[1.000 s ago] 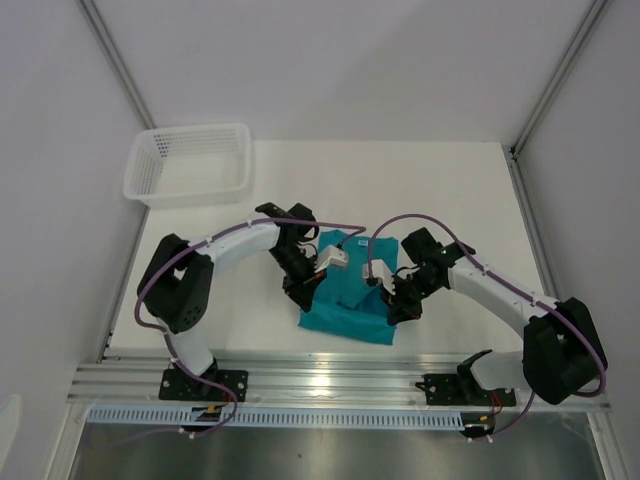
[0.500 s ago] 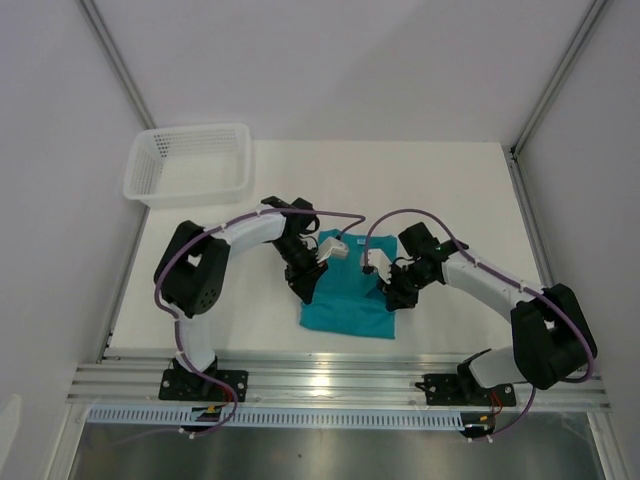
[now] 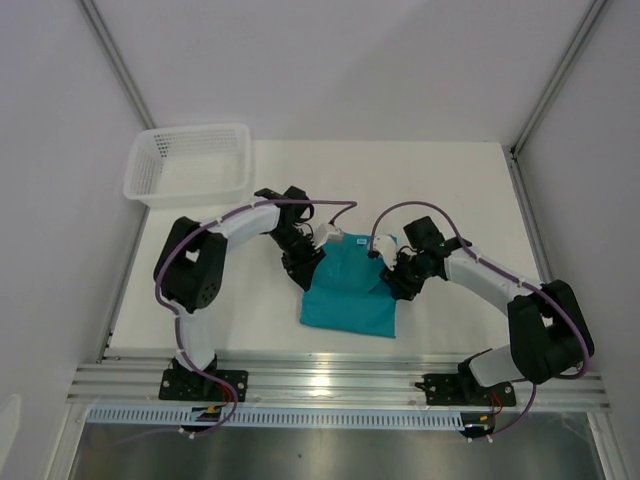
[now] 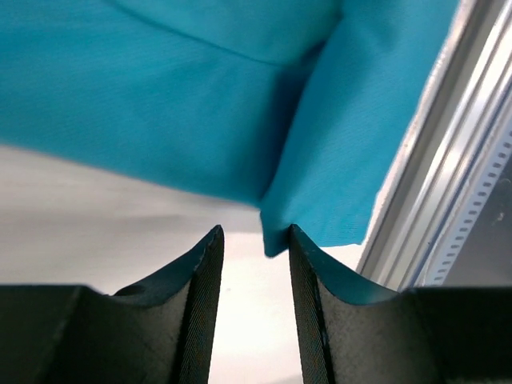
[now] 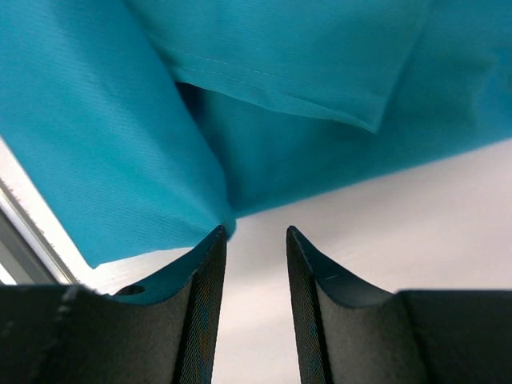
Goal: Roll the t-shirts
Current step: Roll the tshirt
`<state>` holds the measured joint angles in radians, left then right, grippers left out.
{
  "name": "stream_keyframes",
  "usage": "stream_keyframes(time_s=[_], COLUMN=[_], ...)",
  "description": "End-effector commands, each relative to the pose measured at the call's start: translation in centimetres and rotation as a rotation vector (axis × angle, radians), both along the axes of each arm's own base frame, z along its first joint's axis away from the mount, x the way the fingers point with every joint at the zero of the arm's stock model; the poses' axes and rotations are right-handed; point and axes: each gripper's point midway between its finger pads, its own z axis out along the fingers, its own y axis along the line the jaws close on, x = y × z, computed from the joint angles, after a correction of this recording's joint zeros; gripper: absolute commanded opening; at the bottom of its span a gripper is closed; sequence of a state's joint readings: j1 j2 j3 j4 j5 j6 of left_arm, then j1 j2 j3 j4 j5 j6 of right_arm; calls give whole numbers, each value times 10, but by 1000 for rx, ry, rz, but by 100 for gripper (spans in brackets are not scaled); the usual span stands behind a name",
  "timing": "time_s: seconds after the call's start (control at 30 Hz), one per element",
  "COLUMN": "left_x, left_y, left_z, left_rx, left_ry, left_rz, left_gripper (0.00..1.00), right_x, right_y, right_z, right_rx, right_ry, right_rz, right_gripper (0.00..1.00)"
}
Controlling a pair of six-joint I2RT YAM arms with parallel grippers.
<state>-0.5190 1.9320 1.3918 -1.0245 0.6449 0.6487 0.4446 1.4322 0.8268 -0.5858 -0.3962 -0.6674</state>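
The teal t-shirt [image 3: 348,295] lies folded into a narrow flat shape at the near middle of the table. My left gripper [image 3: 303,268] is at its left edge, low over the table. In the left wrist view the gripper [image 4: 256,232] is open and empty, with a corner of the shirt [image 4: 320,160] just ahead of its right fingertip. My right gripper [image 3: 393,281] is at the shirt's right edge. In the right wrist view the gripper [image 5: 256,230] is open and empty, with the shirt's fold [image 5: 120,152] touching its left fingertip.
A white mesh basket [image 3: 190,163] stands at the table's far left corner. An aluminium rail [image 3: 330,380] runs along the near edge and also shows in the left wrist view [image 4: 448,176]. White walls enclose the table.
Both grippers have moved slightly farther back. The shirt now lies flatter.
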Motion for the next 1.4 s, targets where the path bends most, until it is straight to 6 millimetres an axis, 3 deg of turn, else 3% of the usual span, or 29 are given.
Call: stream_keyframes(time_s=[0.0, 0.17, 0.27, 0.33, 0.37, 0.43, 0.53, 0.63, 0.77, 0.9, 1.03, 1.17, 1.27, 1.3, 1.37], left_x=[23, 33, 53, 52, 46, 25, -12, -26, -22, -10, -6, 1, 2, 0, -11], left_y=[4, 0, 1, -1, -2, -9, -20, -34, -45, -41, -39, -38, -42, -42, -34], left_z=[-5, 15, 53, 77, 79, 75, 47, 35, 20, -2, -11, -2, 26, 34, 53], left_rx=[49, 28, -10, -53, -67, -85, -62, -65, -55, 12, 36, 18, -51, -73, -129], left_ry=[-43, -89, -221, -285, -283, -240, -131, -109, -68, -67, -43, -73, -130, -149, -221], left_rz=[60, 82, 120, 116, 105, 62, -17, -57, -39, -9, 10, 19, -5, -22, -80], left_gripper=[41, 41, 40, 37, 34, 30, 29, 31, 31, 31, 32, 35, 40, 44, 50], right_x=[28, 31, 30, 18, 11, -12, -28, -27, -24, -18, -9, -1, -1, 0, -10], right_y=[1, 4, 4, 14, 20, 38, 55, 57, 56, 53, 48, 42, 48, 48, 47], right_z=[23, 44, 68, 76, 80, 74, 59, 42, 24, 6, -3, 1, 17, 31, 34], right_rx=[21, 48, 93, 167, 216, 303, 354, 349, 311, 262, 233, 214, 240, 254, 211], right_ry=[-95, -126, -170, -153, -131, -53, 5, 38, 70, 108, 108, 76, 17, -52, -126], right_rz=[-71, -96, -133, -122, -130, -70, -45, -64, -57, -76, -106, -118, -70, -34, 37], right_gripper=[39, 37, 30, 21, 18, 10, 5, 4, 3, 3, 3, 3, 14, 23, 29])
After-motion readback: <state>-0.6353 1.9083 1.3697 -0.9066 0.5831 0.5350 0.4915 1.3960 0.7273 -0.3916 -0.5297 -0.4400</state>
